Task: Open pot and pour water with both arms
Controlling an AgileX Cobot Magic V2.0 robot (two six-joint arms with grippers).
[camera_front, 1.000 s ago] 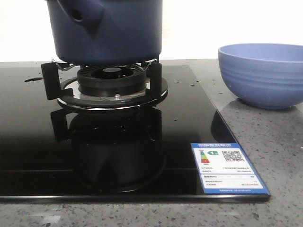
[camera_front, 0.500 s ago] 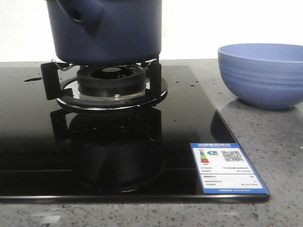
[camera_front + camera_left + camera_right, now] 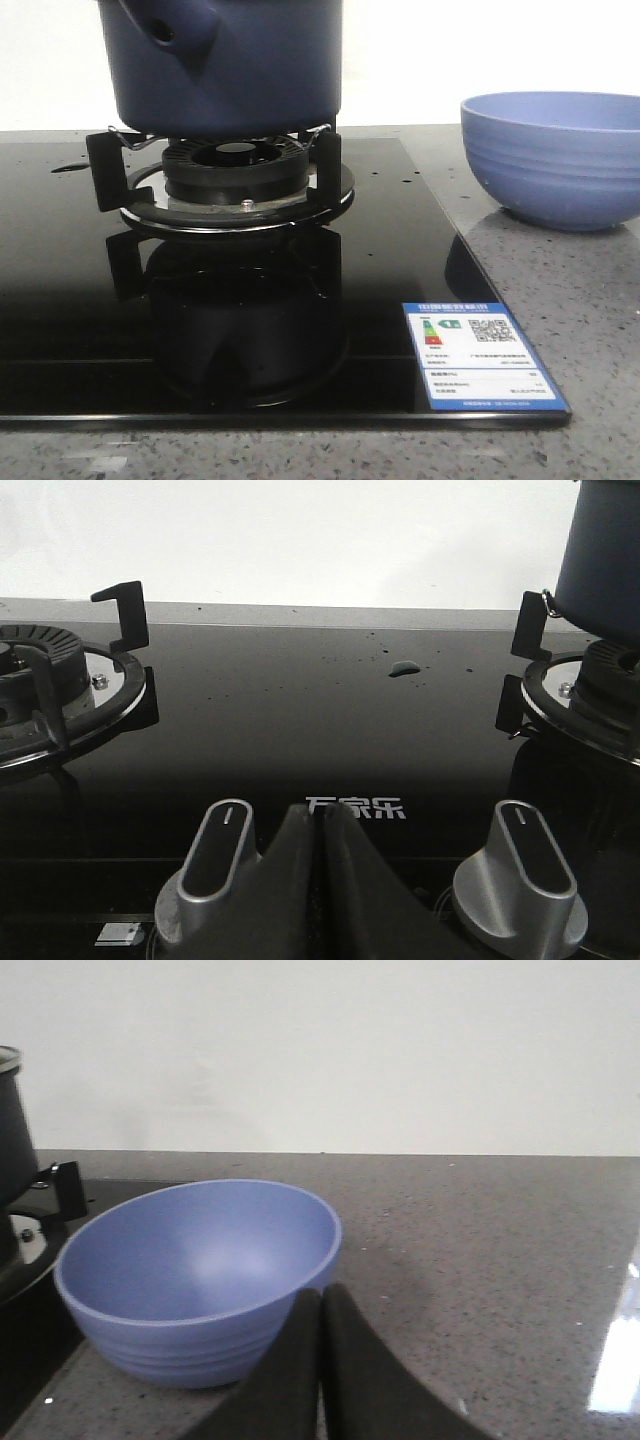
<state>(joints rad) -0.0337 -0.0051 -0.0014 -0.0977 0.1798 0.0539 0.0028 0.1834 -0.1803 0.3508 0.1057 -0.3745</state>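
The dark navy pot (image 3: pixel 235 65) stands on the burner's black supports (image 3: pixel 235 175), its stubby holed handle (image 3: pixel 170 28) pointing toward the front left; its top is cut off by the frame. The left wrist view catches only an edge of the pot (image 3: pixel 605 555). My left gripper (image 3: pixel 321 812) is shut and empty, low over the cooktop's front between two silver knobs. My right gripper (image 3: pixel 321 1294) is shut and empty, just in front of the periwinkle bowl (image 3: pixel 200 1270). Neither gripper appears in the front view. No lid is visible.
The black glass cooktop (image 3: pixel 60 300) carries an energy label (image 3: pixel 482 352) at its front right corner. The periwinkle bowl (image 3: pixel 555 155) sits on the grey stone counter (image 3: pixel 590 330) right of the pot. A second burner (image 3: pixel 55 685) lies to the left, with silver knobs (image 3: pixel 218 855) (image 3: pixel 525 865) near my left gripper.
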